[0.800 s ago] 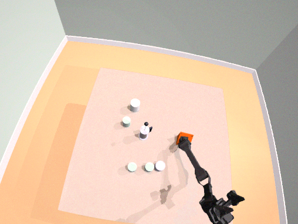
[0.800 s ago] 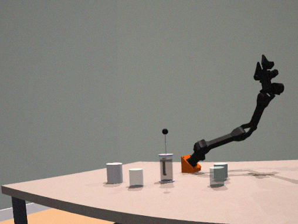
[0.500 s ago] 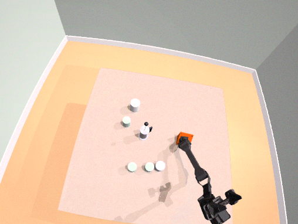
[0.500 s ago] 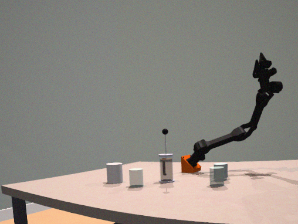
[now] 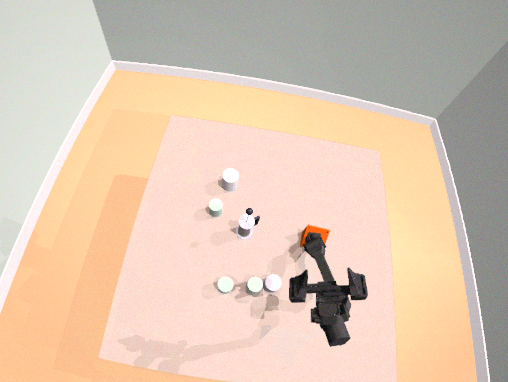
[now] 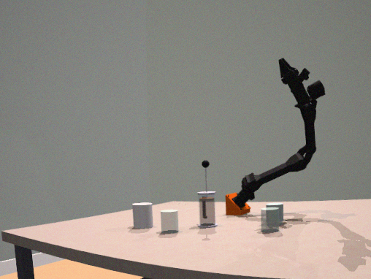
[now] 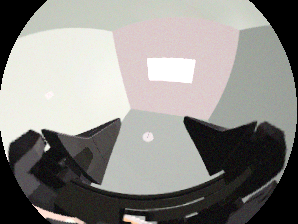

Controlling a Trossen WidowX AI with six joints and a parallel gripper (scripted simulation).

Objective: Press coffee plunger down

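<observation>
Coffee press [image 6: 207, 209]: 1, plunger [image 6: 205, 163] up | cylinders: 5 | pincer [image 5: 328, 286]: 1, spread wide, holding nothing

- I see a white cylinder [image 5: 230, 178] toward the far edge of the table [image 5: 320, 170], a pale green one [image 5: 215, 206] just beside it.
- Nearer the front edge, two green cylinders [image 5: 225, 284] [image 5: 255, 285] and a white one [image 5: 273, 282] form a row.
</observation>
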